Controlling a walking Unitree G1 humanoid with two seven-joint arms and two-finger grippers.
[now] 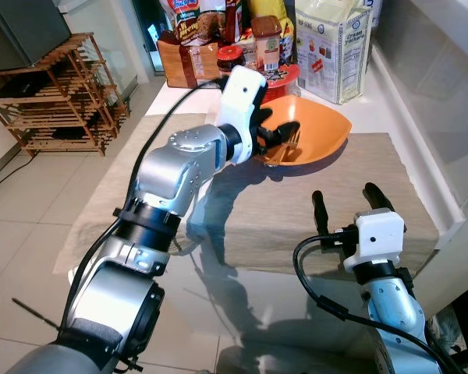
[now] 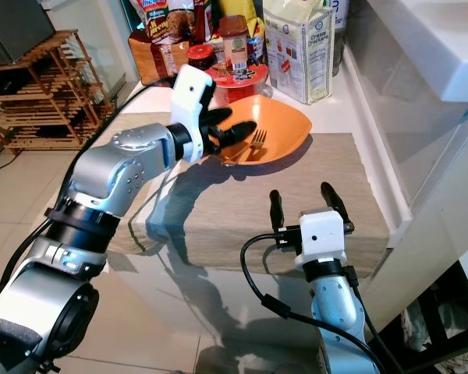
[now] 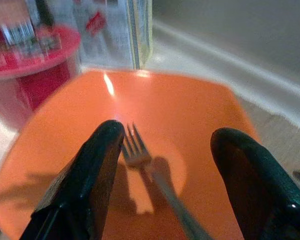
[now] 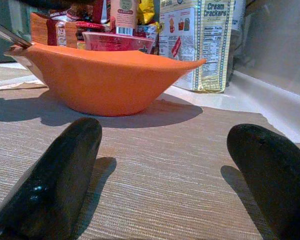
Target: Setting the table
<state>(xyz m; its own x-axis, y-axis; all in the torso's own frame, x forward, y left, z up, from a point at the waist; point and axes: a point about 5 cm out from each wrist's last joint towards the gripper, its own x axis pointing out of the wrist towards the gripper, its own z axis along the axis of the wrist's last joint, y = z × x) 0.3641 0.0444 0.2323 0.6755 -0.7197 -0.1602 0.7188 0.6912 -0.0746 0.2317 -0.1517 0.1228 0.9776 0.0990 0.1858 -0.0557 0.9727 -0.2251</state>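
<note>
Glossy orange bowl [image 1: 321, 128] (probably plastic), metal fork [image 3: 155, 172], rough woven placemat [image 4: 155, 165].

A cracker box [image 1: 333, 53] is stood upright at the back of the white counter [image 1: 390, 101], with "Cream Crackers" printed on its side. Just beside it a red tub [image 2: 238, 76] is seen, and behind that a red-lidded jar [image 1: 229, 56], a brown packet [image 1: 186, 58] and further packets and bottles are crowded together. A wooden rack [image 1: 58, 93] is placed on the tiled floor [image 1: 31, 202], well apart from the counter, with a dark appliance [image 1: 23, 29] set on top.
</note>
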